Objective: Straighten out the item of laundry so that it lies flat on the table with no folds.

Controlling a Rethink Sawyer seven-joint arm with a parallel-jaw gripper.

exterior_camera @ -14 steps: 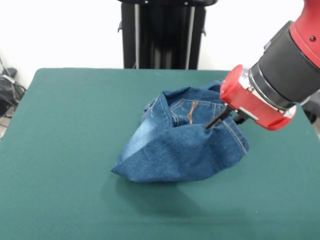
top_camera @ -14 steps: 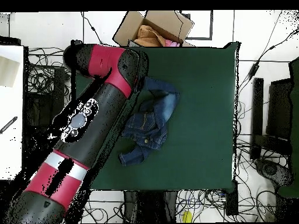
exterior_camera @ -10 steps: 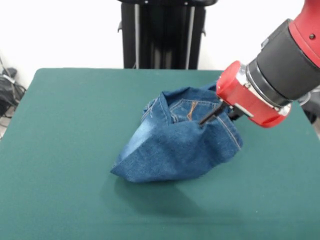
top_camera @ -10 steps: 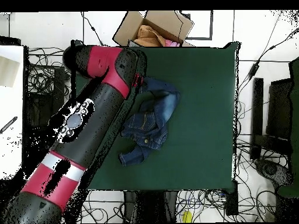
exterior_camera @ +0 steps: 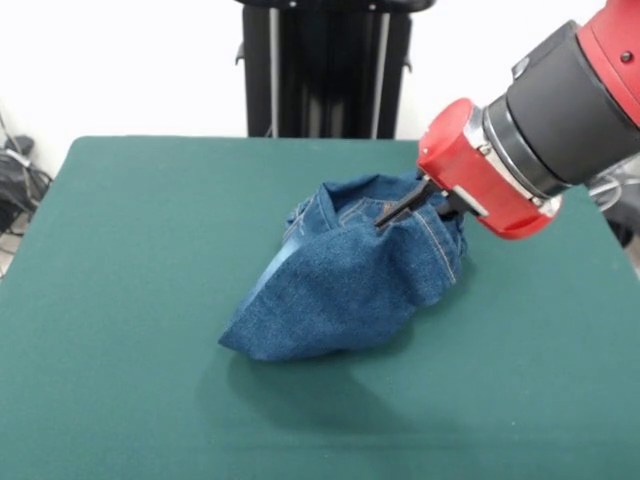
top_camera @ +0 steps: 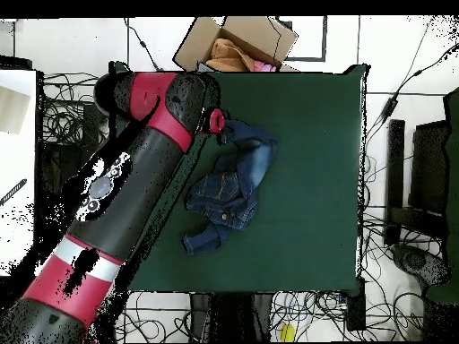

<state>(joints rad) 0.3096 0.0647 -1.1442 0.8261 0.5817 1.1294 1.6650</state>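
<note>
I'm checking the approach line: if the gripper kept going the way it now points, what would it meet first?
The jeans: the gripper already sits at their raised denim fold, aimed down into it, probably with the green table beyond.

Crumpled jeans [top_camera: 231, 193] on green table [top_camera: 314, 179], red-black arm [top_camera: 134, 179] above

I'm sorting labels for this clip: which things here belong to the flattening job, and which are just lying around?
Part of the job:
jeans, bunched up
green table
gripper, at the jeans' raised edge

Just lying about:
cardboard box beyond the table
cables on the floor
</note>
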